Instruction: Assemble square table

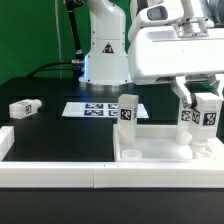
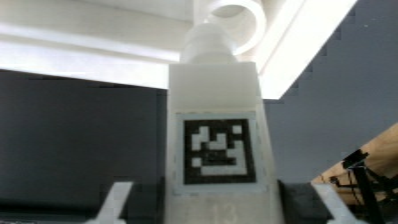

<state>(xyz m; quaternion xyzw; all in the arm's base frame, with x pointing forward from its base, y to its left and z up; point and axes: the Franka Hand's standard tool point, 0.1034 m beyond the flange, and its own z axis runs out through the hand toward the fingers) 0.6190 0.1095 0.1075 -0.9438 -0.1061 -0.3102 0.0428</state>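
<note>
While the gripper (image 1: 203,106) is clenched on the held leg (image 1: 207,120), I read this as the fitting step for the second leg. The table top (image 1: 160,152) lies at the near right of the exterior view, rim up. It sits against the white border rail (image 1: 60,172) that runs along the near edge.

The held leg hangs upright, its long axis vertical and its tag facing the camera, directly over the right end of the table top. Whether its lower end already touches the tray floor, I cannot tell. In the wrist view the held leg (image 2: 217,110) fills the middle between the fingers (image 2: 118,203), and it looks square in the grasp rather than tilted.

The standing leg (image 1: 128,112) is upright at the table top's left end, well apart from the gripper. The loose leg (image 1: 24,107) lies on its side far off on the exterior view's left, and the marker board (image 1: 100,108) lies flat beyond the tray.

So the coming move, as I judge it, is straight down along the leg's own axis. I would watch that vertical line closely, because any lean could make the leg bind at its seat.
</note>
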